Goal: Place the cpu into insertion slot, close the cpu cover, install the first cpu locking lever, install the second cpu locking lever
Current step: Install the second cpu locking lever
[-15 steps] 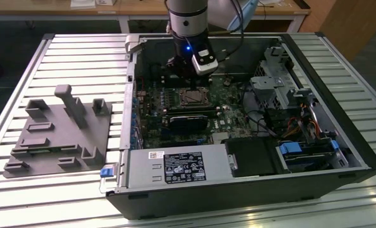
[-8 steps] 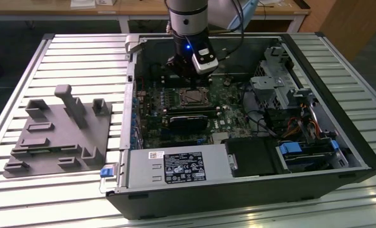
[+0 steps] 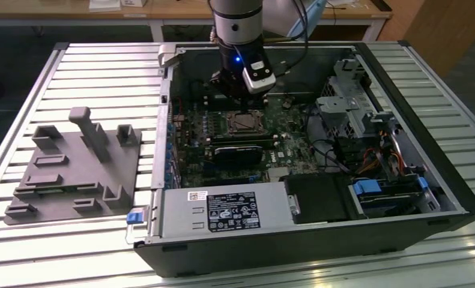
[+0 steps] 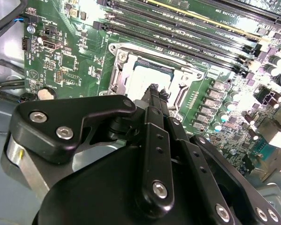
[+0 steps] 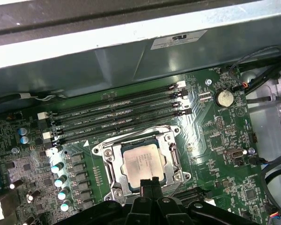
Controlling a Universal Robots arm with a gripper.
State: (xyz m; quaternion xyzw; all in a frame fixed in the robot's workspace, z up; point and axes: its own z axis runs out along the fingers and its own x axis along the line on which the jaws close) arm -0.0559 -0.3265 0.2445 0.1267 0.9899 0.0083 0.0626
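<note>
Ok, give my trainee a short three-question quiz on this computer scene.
1. True or false: the chip already lies in its socket on the green board.
2. Multiple choice: where is the gripper? A) over the grey tray on the exterior view's left; B) just above the edge of the chip socket; C) over the power supply.
3. Fill in: the long dark slots beside the socket lie between it and the ____ wall of the case.

Key: 1 true, the silvery chip sits inside the metal cover frame. 2 B. 3 grey metal.
</note>
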